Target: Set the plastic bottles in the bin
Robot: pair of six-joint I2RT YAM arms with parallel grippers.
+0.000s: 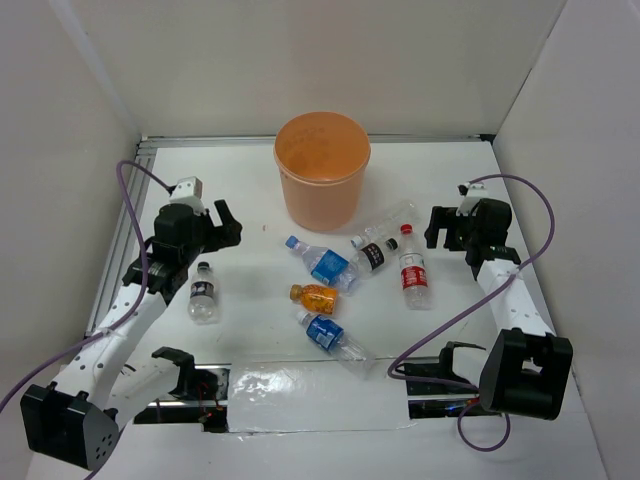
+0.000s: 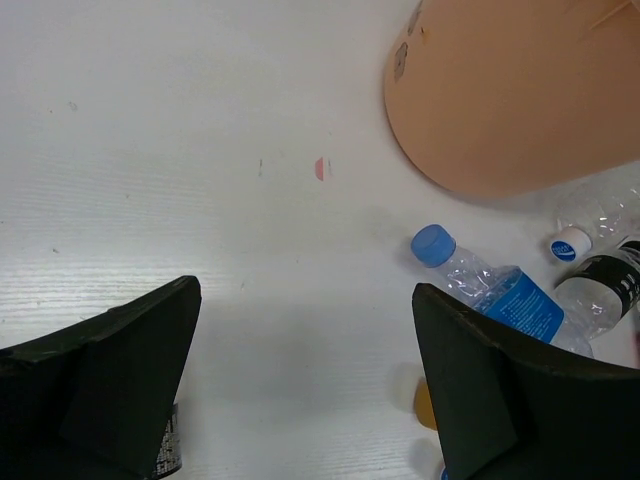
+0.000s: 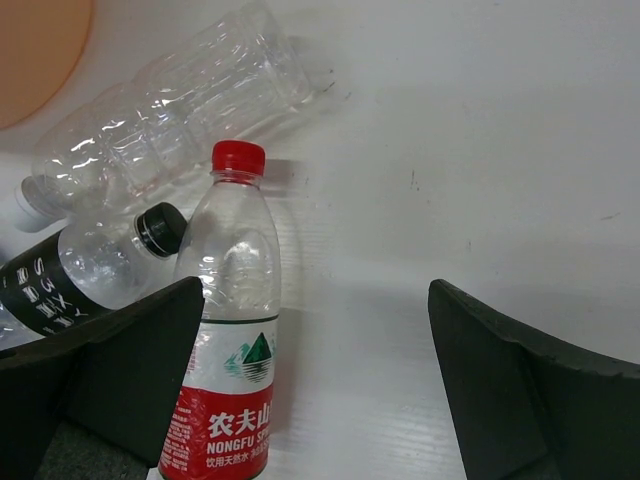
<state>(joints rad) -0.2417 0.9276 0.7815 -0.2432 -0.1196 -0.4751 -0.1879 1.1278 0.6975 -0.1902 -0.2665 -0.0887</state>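
white walled table [image 1: 250,190], seven bottles loose on it, both grippers spread wide and empty.
the pale-orange bin [image 1: 322,170] stands at the far middle, within reach of either arm; no bottle shows inside it. your left gripper [image 1: 227,226] hovers apart from the black-label bottle [image 1: 203,292] lying alone beside that arm. your right gripper [image 3: 318,300] looks down on the red-label nongfu bottle [image 3: 235,340], probably your easiest first pick. the blue-cap bottle [image 1: 325,263] and stubby orange bottle [image 1: 314,297] lie between the arms, near the bin.
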